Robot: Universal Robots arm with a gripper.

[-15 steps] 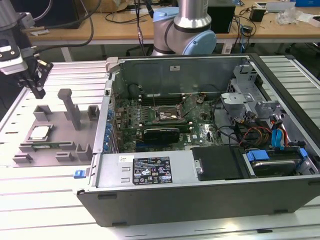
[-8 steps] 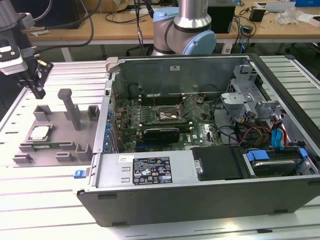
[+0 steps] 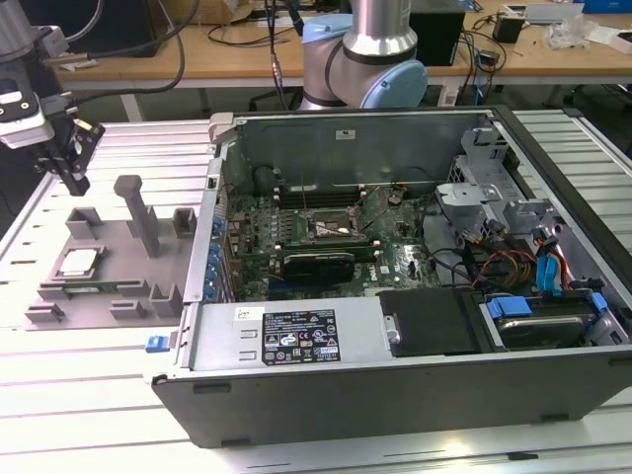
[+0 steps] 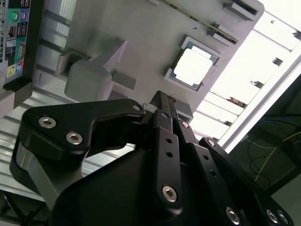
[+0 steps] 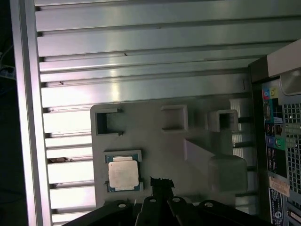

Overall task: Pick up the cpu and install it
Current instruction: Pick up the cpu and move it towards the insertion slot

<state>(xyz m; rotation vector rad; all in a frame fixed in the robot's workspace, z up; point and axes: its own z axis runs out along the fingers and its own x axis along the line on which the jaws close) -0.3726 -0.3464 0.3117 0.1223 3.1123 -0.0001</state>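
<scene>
Grey tray post (image 3: 145, 219) beside cpu (image 3: 79, 263)

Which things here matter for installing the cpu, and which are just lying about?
For the job: cpu, grey tray holding it, gripper near the tray, socket, open computer case.
Lying about: coloured cables, bench behind.

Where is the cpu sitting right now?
The cpu lies in a recess of the grey plastic tray, toward the exterior view's left, outside the open computer case.
</scene>
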